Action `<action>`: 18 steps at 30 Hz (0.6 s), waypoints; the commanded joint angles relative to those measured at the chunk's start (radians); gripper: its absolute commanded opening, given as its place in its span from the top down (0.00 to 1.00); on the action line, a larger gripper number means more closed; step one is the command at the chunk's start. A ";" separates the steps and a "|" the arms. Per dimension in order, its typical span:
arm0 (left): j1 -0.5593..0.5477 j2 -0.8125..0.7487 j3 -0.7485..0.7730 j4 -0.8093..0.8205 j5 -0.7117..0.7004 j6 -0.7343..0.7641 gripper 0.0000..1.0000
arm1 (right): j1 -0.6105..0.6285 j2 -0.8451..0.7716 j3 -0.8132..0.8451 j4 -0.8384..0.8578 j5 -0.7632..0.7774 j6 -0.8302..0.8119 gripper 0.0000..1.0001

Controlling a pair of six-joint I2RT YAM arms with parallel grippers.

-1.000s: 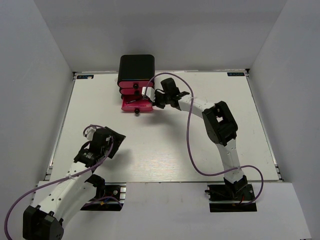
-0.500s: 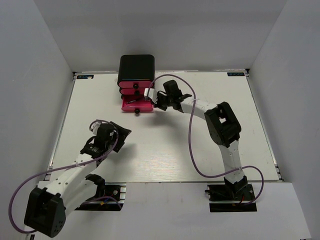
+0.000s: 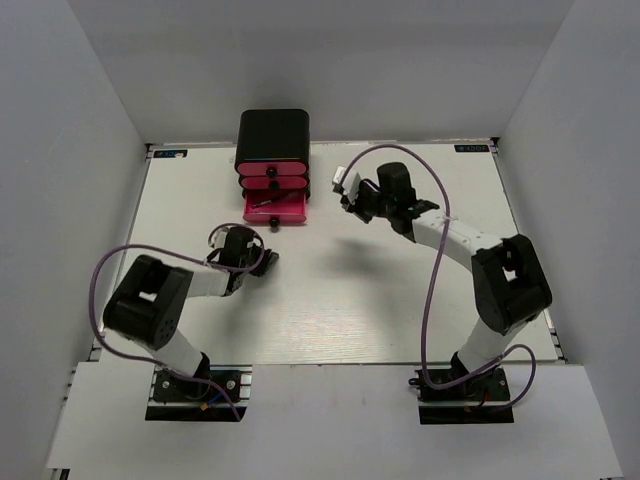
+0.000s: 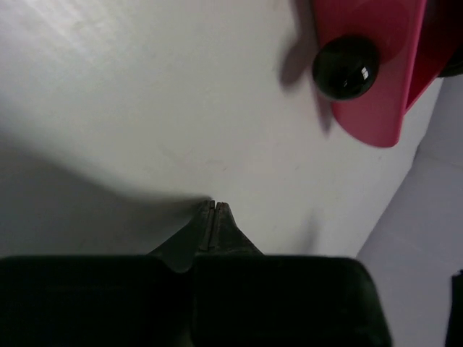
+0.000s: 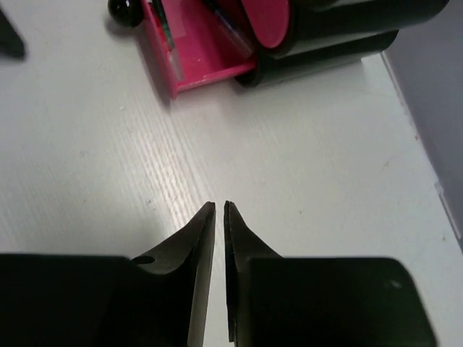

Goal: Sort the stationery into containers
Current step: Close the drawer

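Observation:
The containers are three pink-red drawers in a black cabinet [image 3: 272, 130] at the back of the table. The bottom drawer [image 3: 275, 209] is pulled out, its black knob [image 4: 346, 66] facing forward. Stationery lies inside it: a thin dark pen [image 3: 268, 203] [image 5: 226, 22] and a pale one [image 5: 173, 58] along the wall. My left gripper [image 3: 266, 257] [image 4: 213, 205] hovers low in front of the knob, shut and empty. To the right of the drawer, my right gripper [image 3: 348, 197] [image 5: 220, 205] has its jaws parted by a narrow slit, with nothing between them.
The white table [image 3: 330, 290] has raised edges and grey walls all round. Purple cables loop over both arms. The cabinet's two upper drawers [image 3: 272, 175] are pushed in.
My left arm swung forward from the near left to just in front of the open drawer, and its gripper shut. My right gripper drew back rightward from the drawer and parted slightly.

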 commanded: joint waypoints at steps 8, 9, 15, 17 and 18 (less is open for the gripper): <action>0.005 0.254 0.164 0.204 0.031 -0.145 0.95 | -0.058 -0.151 -0.167 0.015 -0.057 0.053 0.84; 0.005 0.267 0.164 0.233 0.020 -0.145 0.95 | -0.059 -0.154 -0.177 0.013 -0.060 0.054 0.84; 0.005 0.334 0.242 0.234 -0.037 -0.192 0.93 | -0.085 -0.180 -0.204 0.021 -0.070 0.062 0.84; 0.005 0.348 0.270 0.234 -0.046 -0.203 0.92 | -0.093 -0.182 -0.209 0.019 -0.074 0.063 0.84; 0.005 0.348 0.270 0.224 -0.057 -0.203 0.92 | -0.096 -0.183 -0.212 0.021 -0.075 0.063 0.84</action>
